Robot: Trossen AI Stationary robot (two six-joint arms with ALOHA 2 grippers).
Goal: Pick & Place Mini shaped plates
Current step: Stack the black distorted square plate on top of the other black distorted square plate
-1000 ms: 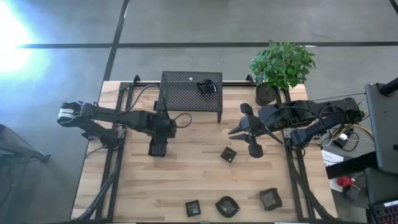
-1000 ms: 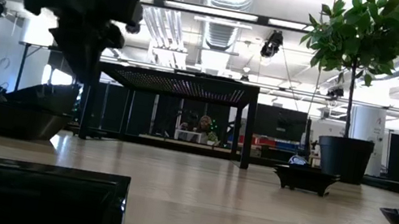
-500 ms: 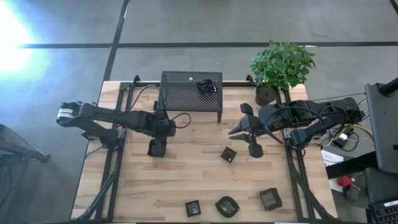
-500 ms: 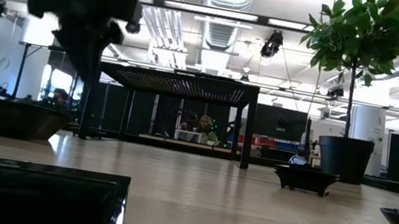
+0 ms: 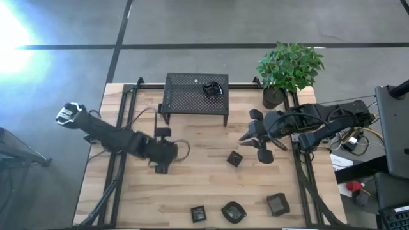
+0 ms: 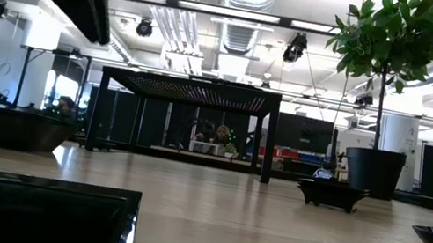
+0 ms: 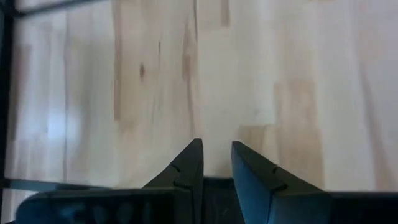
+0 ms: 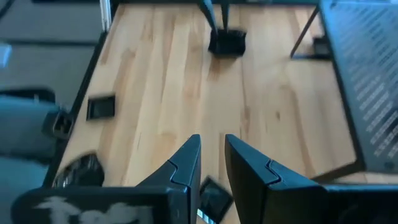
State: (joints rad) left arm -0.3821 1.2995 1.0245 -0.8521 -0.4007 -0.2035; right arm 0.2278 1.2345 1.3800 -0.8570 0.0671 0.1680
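Item: mini shaped plates. One on the mesh stand (image 5: 195,92); a square plate (image 5: 234,159) near its front right corner; three farther out.

Right claw (image 5: 254,142): beside the square plate, narrowly apart, empty. Advice: centre, descend vertically.

Left claw (image 5: 160,168): also narrowly apart and empty, moving.

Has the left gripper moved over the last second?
Yes. The left gripper has drawn back from the black mesh stand, toward the table's near edge.

Pale, smooth wood table (image 5: 192,185); perforated black metal stand (image 5: 195,92); glossy black mini plates (image 5: 234,159).
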